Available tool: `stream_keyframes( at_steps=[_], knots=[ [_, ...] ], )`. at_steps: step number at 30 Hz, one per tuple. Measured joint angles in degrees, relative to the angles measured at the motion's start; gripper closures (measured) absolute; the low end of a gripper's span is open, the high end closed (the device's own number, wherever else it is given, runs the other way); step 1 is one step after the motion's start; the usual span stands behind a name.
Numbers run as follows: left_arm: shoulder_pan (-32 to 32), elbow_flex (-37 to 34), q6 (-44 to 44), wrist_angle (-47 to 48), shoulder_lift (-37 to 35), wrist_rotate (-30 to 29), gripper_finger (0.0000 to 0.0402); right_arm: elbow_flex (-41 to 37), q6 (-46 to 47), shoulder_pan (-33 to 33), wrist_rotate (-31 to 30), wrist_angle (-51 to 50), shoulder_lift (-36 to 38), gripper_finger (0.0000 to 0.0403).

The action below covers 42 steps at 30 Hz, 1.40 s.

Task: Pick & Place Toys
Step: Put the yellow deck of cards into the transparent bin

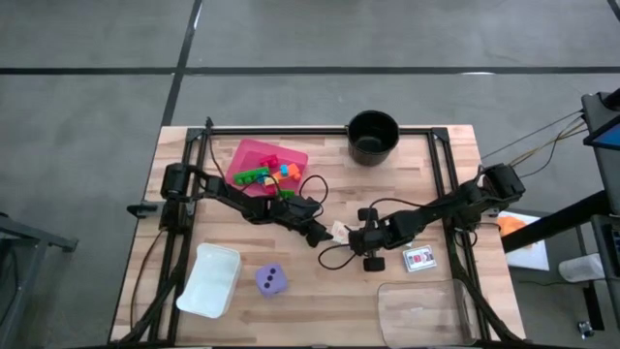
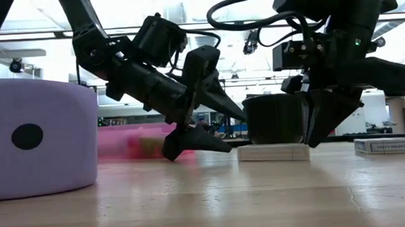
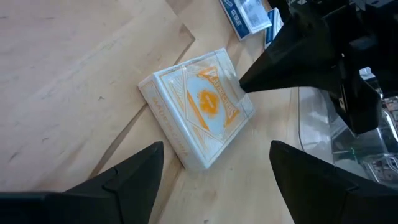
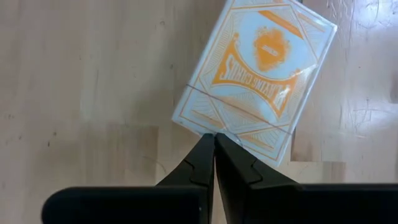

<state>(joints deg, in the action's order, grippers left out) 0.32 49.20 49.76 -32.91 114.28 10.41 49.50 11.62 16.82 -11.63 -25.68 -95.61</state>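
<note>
An orange-printed card pack (image 3: 198,115) lies flat on the wooden table (image 1: 320,301) between my two grippers. My left gripper (image 3: 214,180) stands open just left of it, low over the table, with one finger on either side of the pack's near end and touching nothing. From the pack's right side my right gripper (image 4: 214,146) comes down shut. A purple die (image 1: 271,280) sits near the front. Several coloured bricks (image 1: 268,174) lie in the pink tray (image 1: 247,153). A white card (image 1: 419,259) pack with red and blue print lies farther right. My right gripper has its shut fingertips (image 4: 214,138) against the orange pack's edge (image 4: 217,129), on the side toward the table's right. The fingers slant steeply down from the right. The pack lies flat on the table (image 2: 272,152).
A black round pot (image 1: 373,136) stands at the back. A white tub (image 1: 208,279) is at the front left and a clear lid (image 1: 426,308) at the front right. Cables (image 1: 315,189) loop over the table's middle.
</note>
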Motion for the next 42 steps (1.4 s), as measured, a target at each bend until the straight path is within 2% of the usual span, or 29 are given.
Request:
stream_keyframes(
  at_steps=[21,28,34,37,42],
  knots=[
    [0.11,1.16,0.22,3.38,0.24,-4.84,0.0107,-0.03,-0.44,-0.04,2.30,-0.02,-0.99,0.0385],
    [-0.11,5.12,-0.24,8.35,2.10,-5.90,0.0107,-1.05,-0.82,0.04,5.33,0.46,-1.20,0.0385],
    [-0.09,8.87,-1.14,9.16,4.45,-5.43,0.0107,-1.15,-0.72,0.00,5.18,0.49,-1.14,0.0385],
    [-0.23,10.98,-2.23,13.01,5.07,-4.83,0.0107,-1.15,-0.72,0.02,4.96,0.49,-1.13,0.0385],
    [-0.26,10.92,-3.87,14.32,4.94,-4.04,0.0107,-1.29,-0.72,0.76,2.38,0.21,-0.35,0.0385]
  ],
)
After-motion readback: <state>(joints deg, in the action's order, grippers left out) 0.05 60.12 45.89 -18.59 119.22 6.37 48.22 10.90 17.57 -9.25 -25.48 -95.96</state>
